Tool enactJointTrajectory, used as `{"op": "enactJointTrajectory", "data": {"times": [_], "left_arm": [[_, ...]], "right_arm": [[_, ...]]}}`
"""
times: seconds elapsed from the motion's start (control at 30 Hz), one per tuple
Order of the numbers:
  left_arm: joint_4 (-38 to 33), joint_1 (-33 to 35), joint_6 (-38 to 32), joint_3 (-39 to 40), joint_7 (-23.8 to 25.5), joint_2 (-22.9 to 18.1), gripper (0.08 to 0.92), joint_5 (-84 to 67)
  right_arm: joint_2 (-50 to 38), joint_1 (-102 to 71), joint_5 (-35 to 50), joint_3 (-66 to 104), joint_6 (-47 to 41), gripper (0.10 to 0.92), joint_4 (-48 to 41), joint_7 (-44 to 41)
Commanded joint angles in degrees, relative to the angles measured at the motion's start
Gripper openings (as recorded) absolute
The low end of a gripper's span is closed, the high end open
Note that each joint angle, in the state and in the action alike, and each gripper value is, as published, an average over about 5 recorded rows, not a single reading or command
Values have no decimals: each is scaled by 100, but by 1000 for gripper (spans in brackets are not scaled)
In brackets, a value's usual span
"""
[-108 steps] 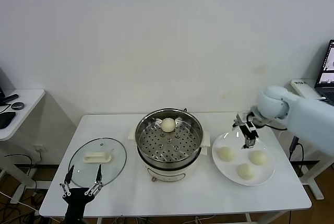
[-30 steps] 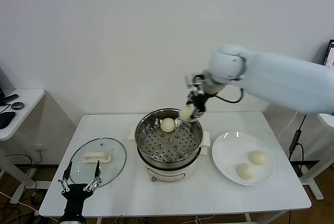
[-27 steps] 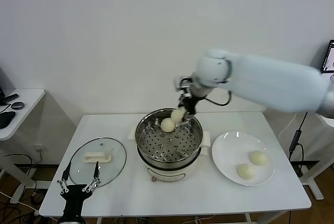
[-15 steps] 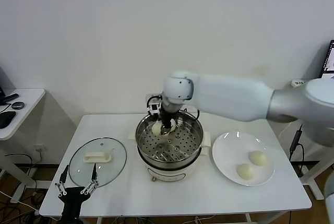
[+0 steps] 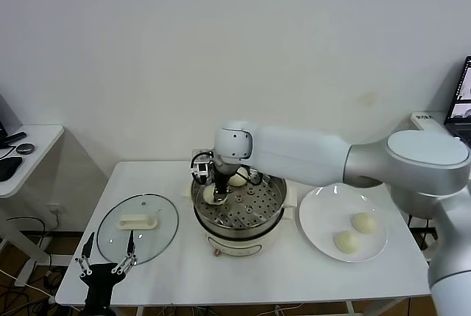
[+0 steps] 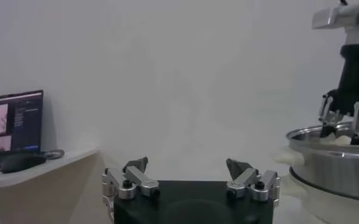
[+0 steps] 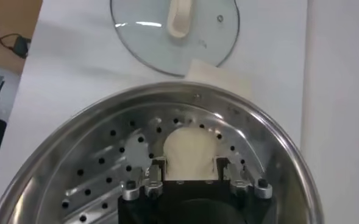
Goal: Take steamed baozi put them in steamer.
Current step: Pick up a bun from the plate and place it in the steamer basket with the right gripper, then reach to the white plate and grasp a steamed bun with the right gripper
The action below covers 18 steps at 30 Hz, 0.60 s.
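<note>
A white table holds everything. In its middle stands the shiny steamer, a round metal pot with little holes in its floor. The long white right arm reaches across from the right side and dips into the pot.

To the right of the steamer is a white plate with two buns on it. To the left of the steamer lies a round glass lid with a white handle.

The right claw is down inside the steamer, near the left wall. A bun sits on the holey floor between its two fingers. The fingers are a little apart, one on each side of the bun; whether they press it cannot be told. Another bun rests at the back of the steamer, just beside the claw.

The left claw waits well above the front left corner of the table, near the lid. Its fingers are spread wide and hold nothing.
</note>
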Motion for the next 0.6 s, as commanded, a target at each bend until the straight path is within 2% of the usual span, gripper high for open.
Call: {"op": "enactJointTrajectory", "data": {"times": [0.03, 0.3, 0.4, 0.6], "left_arm": [[-2, -6, -8, 0, 4, -1, 823, 10], [-29, -35, 1, -1, 10, 25, 823, -13], [-44, -53, 8, 3, 17, 36, 823, -27], [-63, -57, 5, 52, 31, 64, 823, -27]], "right_arm": [[56, -71, 1, 38, -50, 574, -51, -27], [-1024, 1133, -156, -14, 292, 791, 960, -1049], [-1780, 1622, -336, -140, 675, 818, 1446, -1533], [-3416, 1914, -1039, -363, 1503, 823, 2292, -2297]]}}
